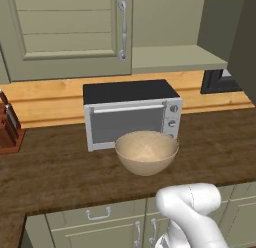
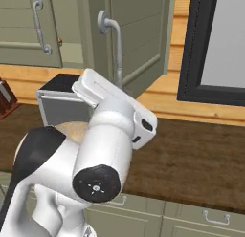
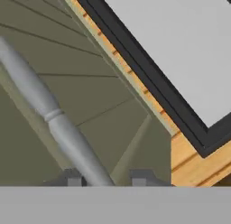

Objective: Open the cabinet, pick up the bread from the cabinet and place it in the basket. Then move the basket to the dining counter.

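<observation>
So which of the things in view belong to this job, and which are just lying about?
Job: cabinet, its right door handle between the gripper fingers, basket.
Lying about: microwave, knife block, window.

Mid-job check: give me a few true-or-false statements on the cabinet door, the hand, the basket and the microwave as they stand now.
1. The hand has its fingertips on either side of the cabinet door handle. True.
2. The basket holds the bread. False: it is empty.
3. The basket stands in front of the microwave. True.
4. Both cabinet doors are shut. False: the right door is swung open.
</observation>
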Tool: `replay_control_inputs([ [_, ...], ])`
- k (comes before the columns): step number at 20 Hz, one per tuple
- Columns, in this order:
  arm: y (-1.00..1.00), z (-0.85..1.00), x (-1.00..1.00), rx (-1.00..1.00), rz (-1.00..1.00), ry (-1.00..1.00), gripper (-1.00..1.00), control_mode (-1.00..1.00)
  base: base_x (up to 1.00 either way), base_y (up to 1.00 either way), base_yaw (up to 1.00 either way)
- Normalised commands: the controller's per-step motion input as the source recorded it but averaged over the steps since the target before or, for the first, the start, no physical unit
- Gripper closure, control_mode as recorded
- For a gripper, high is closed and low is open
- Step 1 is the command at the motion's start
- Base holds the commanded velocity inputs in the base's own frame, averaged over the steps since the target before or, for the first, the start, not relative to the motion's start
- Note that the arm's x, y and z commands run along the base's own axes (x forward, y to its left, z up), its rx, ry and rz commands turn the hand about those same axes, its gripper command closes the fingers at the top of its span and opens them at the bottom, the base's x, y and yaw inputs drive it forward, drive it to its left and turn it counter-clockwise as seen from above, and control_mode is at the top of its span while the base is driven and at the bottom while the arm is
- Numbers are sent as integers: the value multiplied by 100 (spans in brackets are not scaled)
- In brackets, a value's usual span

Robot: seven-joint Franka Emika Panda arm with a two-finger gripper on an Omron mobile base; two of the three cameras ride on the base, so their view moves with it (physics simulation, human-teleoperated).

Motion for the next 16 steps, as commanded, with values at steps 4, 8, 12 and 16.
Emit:
replay_control_inputs([
  [4, 95, -3, -100, -10, 0, -64, 100, -100, 0, 0, 0],
  [8, 100, 1, -100, -4, -1, -64, 100, -100, 0, 0, 0],
  [12, 100, 24, -100, 0, -12, -51, 100, -100, 0, 0, 0],
  [16, 100, 26, -100, 0, -20, -29, 100, -100, 0, 0, 0],
])
